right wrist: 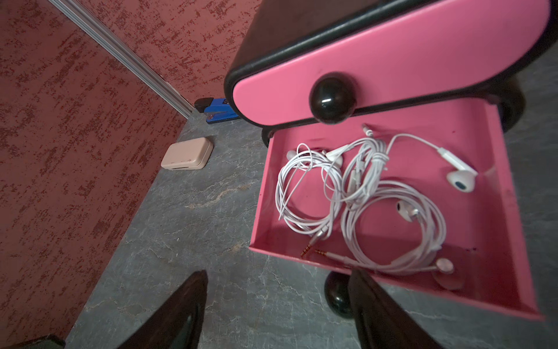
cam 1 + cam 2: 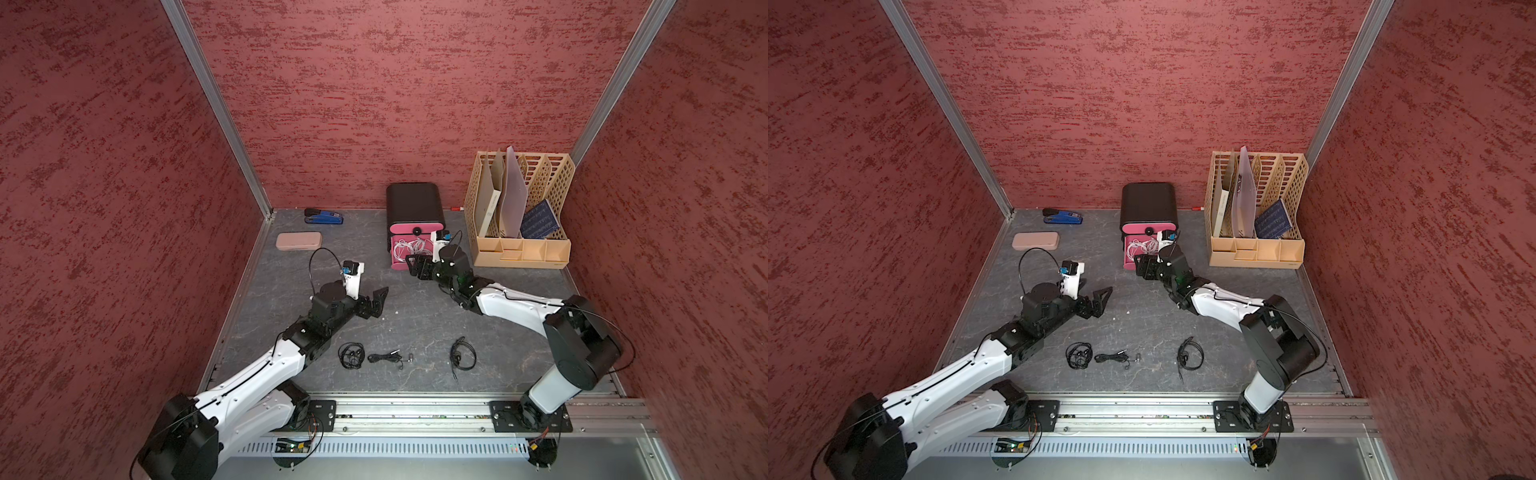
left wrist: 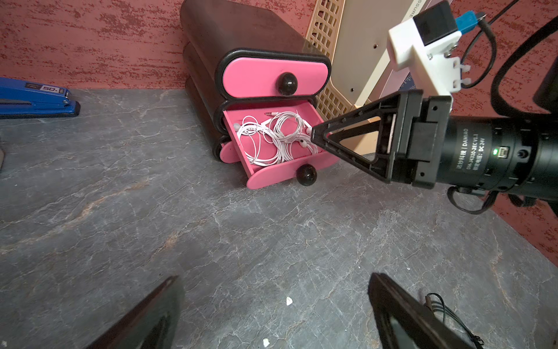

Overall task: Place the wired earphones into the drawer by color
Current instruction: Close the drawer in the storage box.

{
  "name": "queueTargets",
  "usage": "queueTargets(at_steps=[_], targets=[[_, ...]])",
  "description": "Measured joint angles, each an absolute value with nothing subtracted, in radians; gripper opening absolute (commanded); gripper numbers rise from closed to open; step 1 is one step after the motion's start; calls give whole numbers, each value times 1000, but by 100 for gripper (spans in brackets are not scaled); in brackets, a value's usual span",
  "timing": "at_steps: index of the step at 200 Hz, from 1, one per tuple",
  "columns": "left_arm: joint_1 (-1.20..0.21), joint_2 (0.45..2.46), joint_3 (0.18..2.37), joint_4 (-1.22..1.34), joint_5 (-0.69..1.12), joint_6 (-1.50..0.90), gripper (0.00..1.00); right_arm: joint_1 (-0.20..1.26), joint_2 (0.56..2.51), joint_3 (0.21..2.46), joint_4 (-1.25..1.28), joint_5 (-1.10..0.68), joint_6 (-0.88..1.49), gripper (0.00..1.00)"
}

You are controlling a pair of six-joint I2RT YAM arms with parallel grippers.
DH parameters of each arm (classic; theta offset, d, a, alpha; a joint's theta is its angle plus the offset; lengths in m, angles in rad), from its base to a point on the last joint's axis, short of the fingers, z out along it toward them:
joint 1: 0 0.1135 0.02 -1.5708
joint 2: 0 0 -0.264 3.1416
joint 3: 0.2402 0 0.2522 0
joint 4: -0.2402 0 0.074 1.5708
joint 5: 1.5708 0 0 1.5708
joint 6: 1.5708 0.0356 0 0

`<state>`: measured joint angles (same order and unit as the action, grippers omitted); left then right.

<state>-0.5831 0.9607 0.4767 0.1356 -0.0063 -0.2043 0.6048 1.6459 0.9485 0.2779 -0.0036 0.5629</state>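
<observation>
Left gripper (image 3: 271, 314) is seen hovering over mid-table (image 2: 415, 320), jaws spread wide, nothing held between them. Right gripper (image 1: 277, 297) is seen at the front of the open drawer (image 1: 260, 211), jaws well apart, nothing gripped. One finger (image 1: 380, 305) is seen just beside the drawer's black knob (image 1: 336, 297); contact cannot be told. The open drawer is the middle one of the black drawer unit (image 2: 413, 201) with pink fronts, placed at the back wall. The top drawer (image 3: 271, 75) is shut. White earphones (image 1: 362, 196) are found inside the open drawer, coiled and tangled together, with earbuds and plugs loose on the pink floor. They are also seen in both top views (image 2: 411, 247) (image 2: 1142, 248). Black earphones are left on the table near the front rail. Two bundles (image 2: 351, 355) (image 2: 386, 357) lie close together by the left arm, and a third (image 2: 462, 354) lies apart, nearer the right arm. A blue stapler (image 2: 324, 217) and a beige case (image 2: 298, 241) are noted at the back left. A tan file organizer (image 2: 521, 253) is noted just right of the drawer unit.
</observation>
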Motion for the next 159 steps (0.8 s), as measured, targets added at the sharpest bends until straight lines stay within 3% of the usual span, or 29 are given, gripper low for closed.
queueTargets(at_steps=[159], targets=[[-583, 959, 477, 136, -9, -204, 100, 605, 1769, 1013, 200, 16, 587, 79]])
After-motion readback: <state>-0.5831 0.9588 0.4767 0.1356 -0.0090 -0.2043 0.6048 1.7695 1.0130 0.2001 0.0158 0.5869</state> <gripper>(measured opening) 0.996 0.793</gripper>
